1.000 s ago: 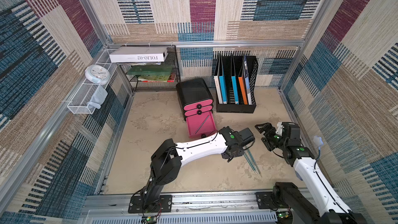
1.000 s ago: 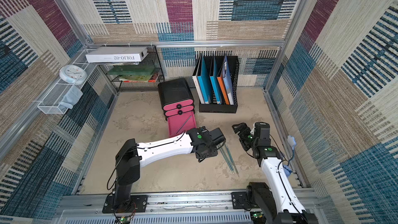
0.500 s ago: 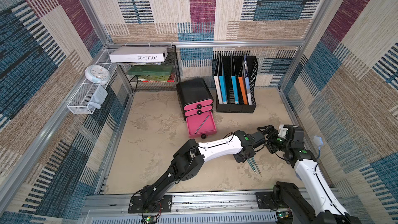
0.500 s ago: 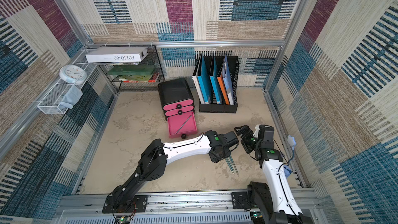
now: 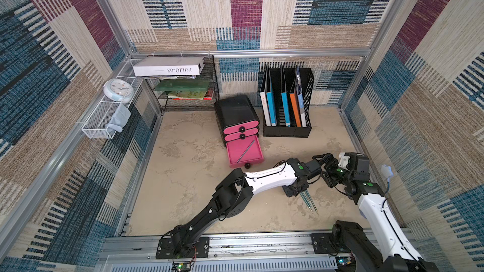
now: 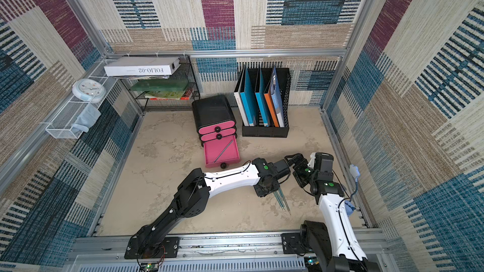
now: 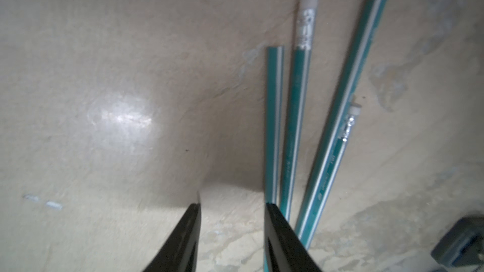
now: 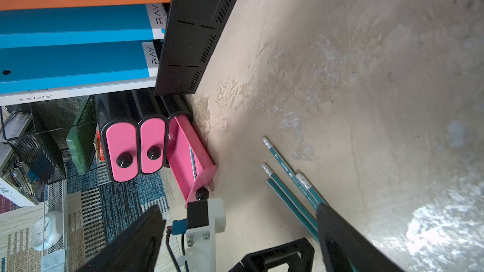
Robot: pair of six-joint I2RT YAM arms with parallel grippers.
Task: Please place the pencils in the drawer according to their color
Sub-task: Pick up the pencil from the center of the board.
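Observation:
Several teal-green pencils lie side by side on the beige floor at the front right, also in the left wrist view and the right wrist view. My left gripper points down at them, open, with bare floor between its fingers; one fingertip is at the edge of the bunch. The drawer chest stands at the back, its bottom pink drawer pulled out with one dark pencil inside. My right gripper hovers open beside the left wrist.
A black file holder with blue and orange folders stands right of the chest. A wire shelf with books fills the back left corner. A white basket and a clock hang on the left wall.
The left arm has stretched out to the right and brought its gripper down onto the teal pencils. The right gripper has stayed almost in place.

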